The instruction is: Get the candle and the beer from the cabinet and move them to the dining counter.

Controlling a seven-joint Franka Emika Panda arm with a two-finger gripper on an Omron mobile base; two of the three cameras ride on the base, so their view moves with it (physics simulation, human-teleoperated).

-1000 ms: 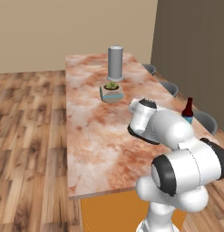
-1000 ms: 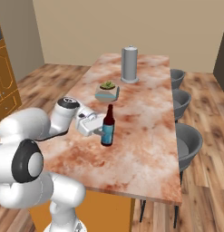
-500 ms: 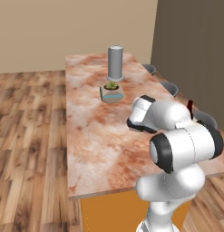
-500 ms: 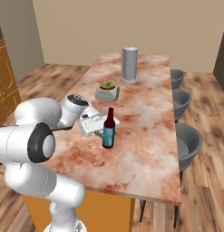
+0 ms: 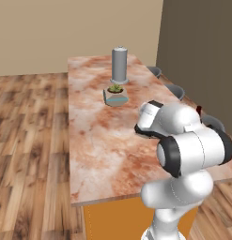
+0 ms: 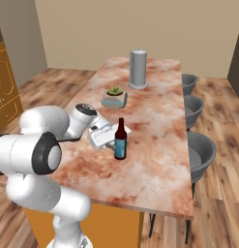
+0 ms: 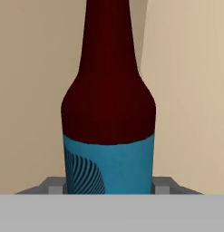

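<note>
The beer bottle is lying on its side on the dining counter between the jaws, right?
Not quite. The beer bottle is held upright above the dining counter, as the right base view shows. The jaws do sit on either side of its blue label in the hand view.

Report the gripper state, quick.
Gripper: closed on the beer, fingers either side of its blue label; the bottle is held upright above the dining counter.
</note>
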